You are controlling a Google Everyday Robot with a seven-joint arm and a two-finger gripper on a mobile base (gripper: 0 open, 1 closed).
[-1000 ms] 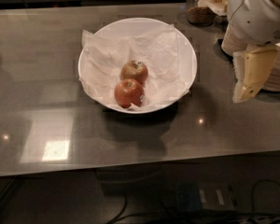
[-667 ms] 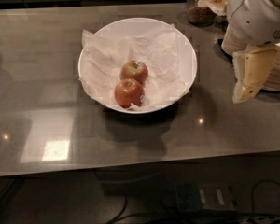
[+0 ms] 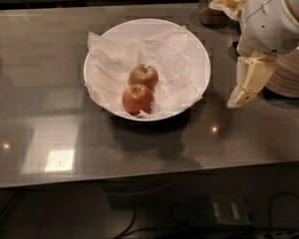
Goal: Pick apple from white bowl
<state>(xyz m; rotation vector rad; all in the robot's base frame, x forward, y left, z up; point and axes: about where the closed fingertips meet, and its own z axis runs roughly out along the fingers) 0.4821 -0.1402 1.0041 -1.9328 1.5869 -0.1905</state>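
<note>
The white bowl [image 3: 202, 59], lined with crinkled white paper, sits on the dark countertop at centre. Two apples lie in it, touching. The duller red apple [image 3: 143, 76] with yellowish-green patches and a small sticker near its stem is the farther one. A more uniformly red-orange apple [image 3: 138, 99] lies just in front of it. My gripper [image 3: 244, 91] hangs from the white arm at the right, above the counter and just outside the bowl's right rim. It holds nothing and is apart from the apples.
A stack of beige paper plates [image 3: 294, 76] stands at the right edge behind the gripper. A glass jar [image 3: 212, 9] and some pale food items sit at the back right. The counter's front edge runs along the bottom, with cables below.
</note>
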